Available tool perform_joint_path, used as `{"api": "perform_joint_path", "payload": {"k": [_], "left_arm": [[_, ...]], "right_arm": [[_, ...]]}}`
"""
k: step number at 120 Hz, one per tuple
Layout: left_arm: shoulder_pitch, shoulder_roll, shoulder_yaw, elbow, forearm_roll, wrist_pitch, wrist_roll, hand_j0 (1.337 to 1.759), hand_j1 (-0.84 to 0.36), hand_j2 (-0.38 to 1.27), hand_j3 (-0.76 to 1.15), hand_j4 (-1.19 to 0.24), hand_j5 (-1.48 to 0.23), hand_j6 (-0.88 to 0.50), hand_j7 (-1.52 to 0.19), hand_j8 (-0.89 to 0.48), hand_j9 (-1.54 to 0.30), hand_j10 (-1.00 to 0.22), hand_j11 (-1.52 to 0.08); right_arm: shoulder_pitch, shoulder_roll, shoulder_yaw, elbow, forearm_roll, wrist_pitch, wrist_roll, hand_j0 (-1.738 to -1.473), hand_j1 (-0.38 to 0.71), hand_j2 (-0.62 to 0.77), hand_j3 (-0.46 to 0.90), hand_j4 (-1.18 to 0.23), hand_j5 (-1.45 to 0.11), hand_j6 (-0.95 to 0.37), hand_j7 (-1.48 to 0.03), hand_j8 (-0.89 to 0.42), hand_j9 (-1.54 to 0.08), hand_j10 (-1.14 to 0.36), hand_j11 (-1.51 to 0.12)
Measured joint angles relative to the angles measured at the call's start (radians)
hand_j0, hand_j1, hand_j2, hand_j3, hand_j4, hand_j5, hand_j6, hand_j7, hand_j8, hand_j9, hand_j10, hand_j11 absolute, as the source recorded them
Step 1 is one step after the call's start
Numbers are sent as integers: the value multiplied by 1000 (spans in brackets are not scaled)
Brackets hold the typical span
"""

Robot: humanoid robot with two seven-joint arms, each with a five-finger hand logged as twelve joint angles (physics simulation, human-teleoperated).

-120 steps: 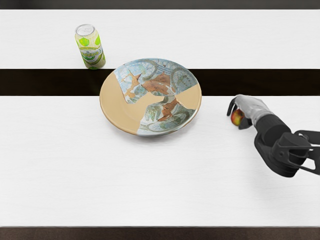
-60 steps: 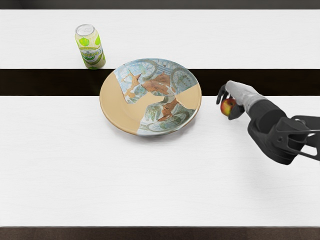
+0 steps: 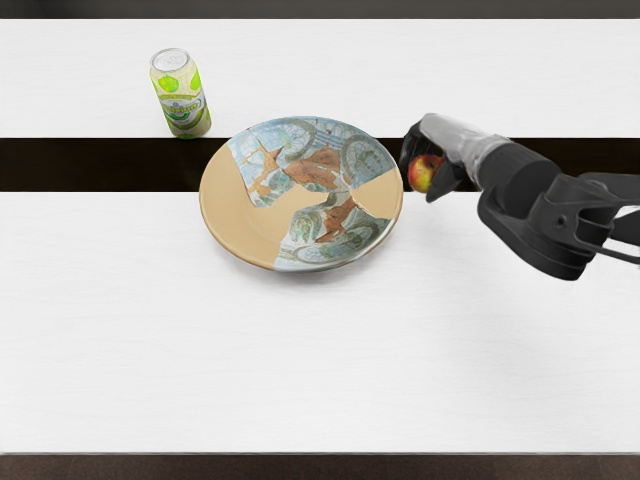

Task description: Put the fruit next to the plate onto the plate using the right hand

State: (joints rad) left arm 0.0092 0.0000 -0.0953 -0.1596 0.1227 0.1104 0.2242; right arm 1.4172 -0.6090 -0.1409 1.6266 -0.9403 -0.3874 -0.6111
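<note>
Right hand [image 3: 437, 152] gripping fruit [image 3: 425, 172], just beside plate [image 3: 232, 205] right rim

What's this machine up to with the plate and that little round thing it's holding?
A robot's right hand, reaching in from the right, has its fingers closed around a small red and yellow fruit. It holds the fruit just beside the right rim of a patterned plate, so the fruit is not yet on the plate. A green and white can stands upright on the white table to the upper left, untouched. No other arm shows.
</note>
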Motion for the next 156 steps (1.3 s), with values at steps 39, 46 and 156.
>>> {"api": "perform_joint_path", "payload": {"k": [39,46,156], "left_arm": [[5,0,-3,0,0,0,0,1658,334,3,0,-13,-16,-13,-16,-13,-16,-13,-16],[5,0,-4,0,0,0,0,1658,334,3,0,-13,-16,-13,-16,-13,-16,-13,-16],[0,0,-5,0,0,0,0,1658,334,3,0,-13,-16,-13,-16,-13,-16,-13,-16]], "right_arm": [[117,68,-2,21,111,7,0,-1655,212,135,2,-648,-999,-531,-912,-403,-970,-629,-992],[132,87,-2,19,125,7,0,-1656,215,141,2,-647,-1001,-529,-912,-402,-971,-628,-994],[141,423,-32,-234,176,-10,-1,-1650,171,82,1,-684,-983,-561,-930,-435,-978,-652,-994]]}}
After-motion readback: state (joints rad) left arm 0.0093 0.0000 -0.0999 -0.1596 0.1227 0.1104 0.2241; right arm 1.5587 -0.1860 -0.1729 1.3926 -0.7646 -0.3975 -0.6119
